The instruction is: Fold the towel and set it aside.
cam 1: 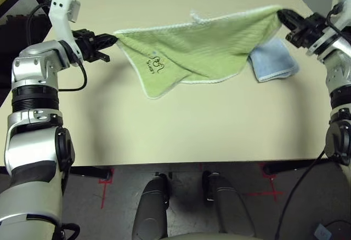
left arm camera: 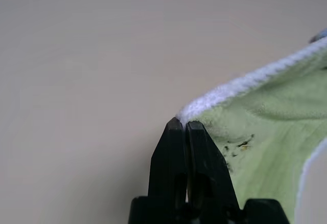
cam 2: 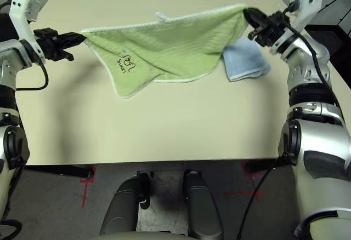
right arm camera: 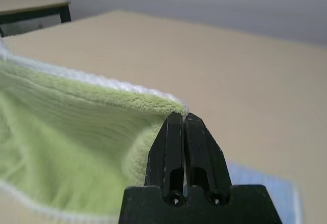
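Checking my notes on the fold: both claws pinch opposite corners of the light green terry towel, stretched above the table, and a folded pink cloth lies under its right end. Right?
Not quite: the folded cloth is light blue, not pink, as the left eye view shows. The rest holds: the left claw and right claw pinch opposite corners of the light green terry towel, stretched above the table.
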You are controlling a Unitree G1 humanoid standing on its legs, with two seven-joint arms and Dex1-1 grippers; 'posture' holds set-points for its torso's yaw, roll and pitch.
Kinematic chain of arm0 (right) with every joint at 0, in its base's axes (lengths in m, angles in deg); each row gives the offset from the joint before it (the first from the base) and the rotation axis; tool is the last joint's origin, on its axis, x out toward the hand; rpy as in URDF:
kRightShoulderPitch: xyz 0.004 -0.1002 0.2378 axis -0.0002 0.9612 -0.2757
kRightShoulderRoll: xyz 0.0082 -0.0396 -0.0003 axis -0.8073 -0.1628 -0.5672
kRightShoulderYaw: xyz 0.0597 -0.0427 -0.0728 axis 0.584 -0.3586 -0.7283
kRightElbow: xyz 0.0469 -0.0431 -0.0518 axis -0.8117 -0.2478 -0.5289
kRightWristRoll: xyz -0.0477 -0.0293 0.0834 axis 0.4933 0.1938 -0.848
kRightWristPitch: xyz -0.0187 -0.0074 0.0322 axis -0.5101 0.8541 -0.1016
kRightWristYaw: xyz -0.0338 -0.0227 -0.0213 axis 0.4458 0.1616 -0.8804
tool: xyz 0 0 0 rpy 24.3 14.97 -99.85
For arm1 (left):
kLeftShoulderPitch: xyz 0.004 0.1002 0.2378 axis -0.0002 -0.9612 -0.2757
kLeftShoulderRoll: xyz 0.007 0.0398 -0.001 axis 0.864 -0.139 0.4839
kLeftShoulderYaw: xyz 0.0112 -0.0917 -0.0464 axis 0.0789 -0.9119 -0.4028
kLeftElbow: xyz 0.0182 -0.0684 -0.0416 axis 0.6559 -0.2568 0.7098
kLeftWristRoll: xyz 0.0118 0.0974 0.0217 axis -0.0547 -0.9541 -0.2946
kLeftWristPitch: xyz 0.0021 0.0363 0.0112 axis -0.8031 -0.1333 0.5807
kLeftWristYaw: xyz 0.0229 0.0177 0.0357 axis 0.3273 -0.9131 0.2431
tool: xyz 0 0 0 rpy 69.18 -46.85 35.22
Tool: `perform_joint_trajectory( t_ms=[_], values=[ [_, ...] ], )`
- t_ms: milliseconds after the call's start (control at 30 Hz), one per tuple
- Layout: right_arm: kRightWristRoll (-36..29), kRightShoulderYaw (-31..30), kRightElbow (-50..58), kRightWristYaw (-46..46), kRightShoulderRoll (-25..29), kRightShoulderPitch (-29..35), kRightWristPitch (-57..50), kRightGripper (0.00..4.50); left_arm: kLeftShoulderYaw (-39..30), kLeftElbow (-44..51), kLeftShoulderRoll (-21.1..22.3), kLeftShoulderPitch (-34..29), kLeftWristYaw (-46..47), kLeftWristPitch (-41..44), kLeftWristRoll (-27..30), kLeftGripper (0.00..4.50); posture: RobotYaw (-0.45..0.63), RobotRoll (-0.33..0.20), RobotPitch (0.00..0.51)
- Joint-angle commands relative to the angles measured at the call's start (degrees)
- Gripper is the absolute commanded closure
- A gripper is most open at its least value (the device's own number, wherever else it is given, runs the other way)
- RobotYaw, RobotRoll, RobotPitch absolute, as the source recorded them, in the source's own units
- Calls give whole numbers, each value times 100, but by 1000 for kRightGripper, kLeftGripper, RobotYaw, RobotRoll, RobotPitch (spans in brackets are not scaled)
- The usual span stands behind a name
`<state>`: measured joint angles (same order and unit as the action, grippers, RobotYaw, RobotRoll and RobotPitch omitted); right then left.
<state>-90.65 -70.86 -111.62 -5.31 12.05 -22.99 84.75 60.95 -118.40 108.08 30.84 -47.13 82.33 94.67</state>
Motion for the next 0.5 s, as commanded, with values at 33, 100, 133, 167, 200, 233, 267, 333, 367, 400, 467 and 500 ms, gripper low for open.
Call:
perform_joint_trajectory(
  t_ms=[33,100,133,167,200,233,267,333,367,400,467,500],
  values=[
    [51,-20,-12,26,268,-171,-535,4500,107,-219,155,236,146,-140,-122,4473,100,0,201],
    [78,-60,-95,-1,309,-337,-831,4500,169,-421,142,394,172,-208,-169,4473,94,0,203],
    [137,-114,-135,-30,332,-413,-930,4500,211,-564,131,479,196,-273,-206,4473,92,0,205],
    [217,-207,-205,-62,363,-524,-1147,4500,253,-736,96,592,265,-320,-252,4473,91,0,206],
    [286,-281,-265,-81,381,-622,-1274,4500,299,-895,61,699,341,-350,-300,4473,90,0,207],
    [359,-341,-366,9,380,-753,-1377,4500,346,-1074,13,816,442,-356,-355,4473,89,0,209],
    [412,-376,-464,95,371,-873,-1468,4500,386,-1245,-28,923,540,-350,-408,4473,88,0,210],
    [509,-431,-665,239,318,-1109,-1498,4500,502,-1635,-104,1110,700,-443,-549,4473,87,0,213],
    [570,-460,-780,345,274,-1225,-1422,4500,555,-1858,-149,1208,843,-534,-633,4473,86,0,216],
    [627,-480,-881,449,227,-1324,-1309,4500,579,-2068,-195,1305,999,-641,-691,4473,86,0,217],
    [719,-429,-1094,904,63,-1558,-819,4500,529,-2537,-332,1584,1548,-1171,-778,4473,82,0,218],
    [736,-384,-1176,1085,-1,-1647,-591,4500,495,-2714,-385,1702,1749,-1399,-795,4473,82,0,218]
  ],
)
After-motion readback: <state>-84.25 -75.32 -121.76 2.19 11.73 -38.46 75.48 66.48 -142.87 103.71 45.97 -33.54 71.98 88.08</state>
